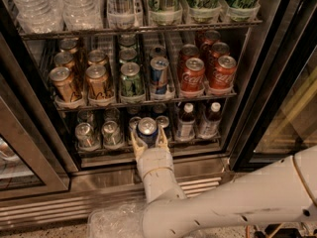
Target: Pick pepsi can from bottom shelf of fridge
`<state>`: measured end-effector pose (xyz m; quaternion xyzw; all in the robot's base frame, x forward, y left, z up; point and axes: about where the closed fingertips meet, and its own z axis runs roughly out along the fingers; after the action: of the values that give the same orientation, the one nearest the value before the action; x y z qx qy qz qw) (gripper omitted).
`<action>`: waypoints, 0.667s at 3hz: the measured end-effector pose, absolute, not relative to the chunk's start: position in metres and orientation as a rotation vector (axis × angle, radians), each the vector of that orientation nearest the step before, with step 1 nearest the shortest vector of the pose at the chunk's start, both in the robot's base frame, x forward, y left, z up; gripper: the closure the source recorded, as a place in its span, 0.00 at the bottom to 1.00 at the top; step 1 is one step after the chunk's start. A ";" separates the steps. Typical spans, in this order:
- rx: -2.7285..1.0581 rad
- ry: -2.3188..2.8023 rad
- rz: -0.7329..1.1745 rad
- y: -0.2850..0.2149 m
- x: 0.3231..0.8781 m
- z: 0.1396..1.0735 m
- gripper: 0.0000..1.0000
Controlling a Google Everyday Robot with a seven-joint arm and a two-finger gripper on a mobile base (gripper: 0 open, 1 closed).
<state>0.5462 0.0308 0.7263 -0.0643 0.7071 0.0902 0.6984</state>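
The pepsi can (147,129), dark blue with a silver top, is held up above the front middle of the bottom shelf (99,158) of the fridge (59,202). My gripper (147,134) reaches in from below on the white arm. Its two pale fingers (134,142) stand close against the can's left and right sides, holding it. The can's lower part is hidden behind the gripper.
Plain silver cans (85,134) stand left of the pepsi can and dark bottles with white caps (185,121) right of it. The rack above holds gold cans (64,83), a green can (131,79), a pale blue can (159,73) and red cans (192,75). An open glass door (292,108) stands at the right, and crumpled clear plastic (114,222) lies below.
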 end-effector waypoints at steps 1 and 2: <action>-0.143 1.545 0.213 0.025 0.525 0.741 1.00; -0.147 1.520 0.227 0.022 0.510 0.753 1.00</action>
<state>0.5101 0.0216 0.7525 -0.0664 0.6866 0.1025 0.7167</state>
